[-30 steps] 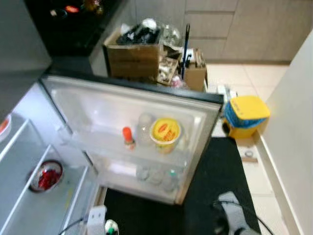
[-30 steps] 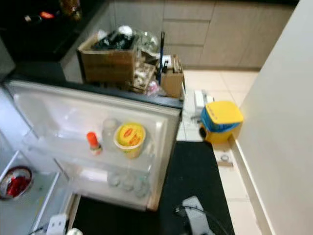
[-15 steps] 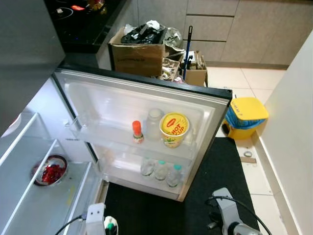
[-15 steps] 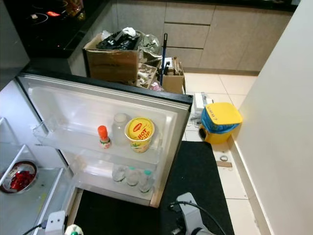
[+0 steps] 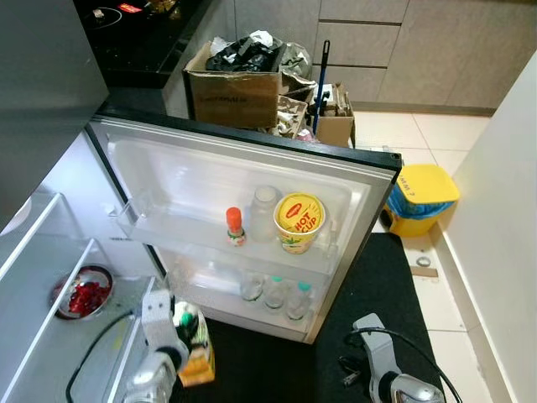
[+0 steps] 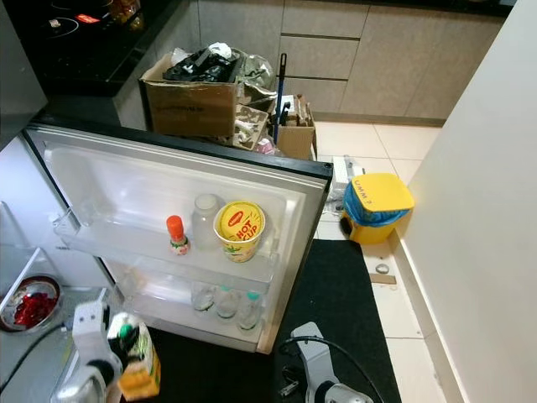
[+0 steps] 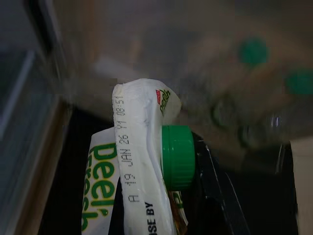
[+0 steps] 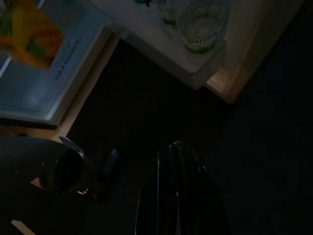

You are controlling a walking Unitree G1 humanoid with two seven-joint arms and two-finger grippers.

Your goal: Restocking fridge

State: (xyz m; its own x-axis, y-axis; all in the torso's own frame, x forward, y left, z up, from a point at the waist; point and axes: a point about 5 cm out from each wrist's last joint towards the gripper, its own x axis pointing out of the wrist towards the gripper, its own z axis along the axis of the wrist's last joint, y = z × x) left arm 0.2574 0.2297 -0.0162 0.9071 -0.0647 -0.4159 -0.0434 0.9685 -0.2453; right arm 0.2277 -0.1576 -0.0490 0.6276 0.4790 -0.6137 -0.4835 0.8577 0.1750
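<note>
My left gripper (image 5: 185, 337) is shut on a white and yellow juice carton (image 5: 195, 351) with a green cap (image 7: 177, 156), held low in front of the open fridge door (image 5: 252, 180). The carton tilts slightly, just below the door's lower shelf (image 5: 243, 300). That shelf holds three small green-capped bottles (image 5: 275, 294). On the upper door shelf stand a red-capped bottle (image 5: 234, 227), a clear bottle (image 5: 263, 214) and a yellow cup tub (image 5: 299, 220). My right gripper (image 8: 175, 196) hangs low over the black mat (image 5: 377, 285), fingers together.
Fridge shelves (image 5: 50, 277) at the left hold a bowl of red food (image 5: 81, 294). Behind the door stand a cardboard box (image 5: 235, 84) of clutter and a smaller box (image 5: 336, 126). A yellow bin (image 5: 424, 197) sits by the right wall (image 5: 503, 218).
My left arm has risen into view with the juice carton, up toward the door's lower shelf. The right arm has barely moved.
</note>
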